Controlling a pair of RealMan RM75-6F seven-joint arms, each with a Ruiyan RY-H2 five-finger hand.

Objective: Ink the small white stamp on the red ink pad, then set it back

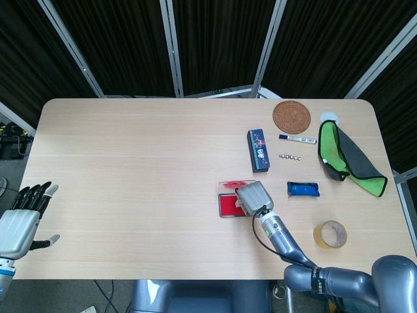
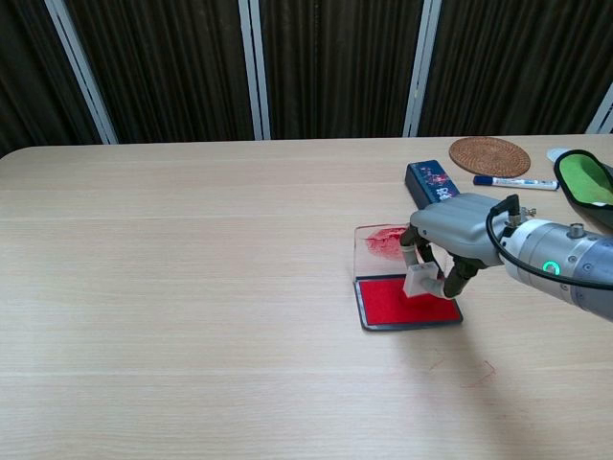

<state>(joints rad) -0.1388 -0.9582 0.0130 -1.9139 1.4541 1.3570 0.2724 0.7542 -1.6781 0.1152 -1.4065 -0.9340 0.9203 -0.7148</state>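
Pale wooden table (image 1: 130, 163) with rounded corners, grain running lengthwise, evenly lit. Behind it, dark pleated curtains (image 2: 335, 67) split by slanted grey metal posts (image 1: 171, 45). Grey floor (image 1: 10, 169) visible past the left edge, with tangled cables (image 1: 12, 138) lying there.

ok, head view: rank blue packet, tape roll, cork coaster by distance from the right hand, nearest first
From the right hand:
1. Blue packet, just beside it toward the table's right edge.
2. Tape roll, near the front right edge.
3. Cork coaster, at the far edge, farthest.
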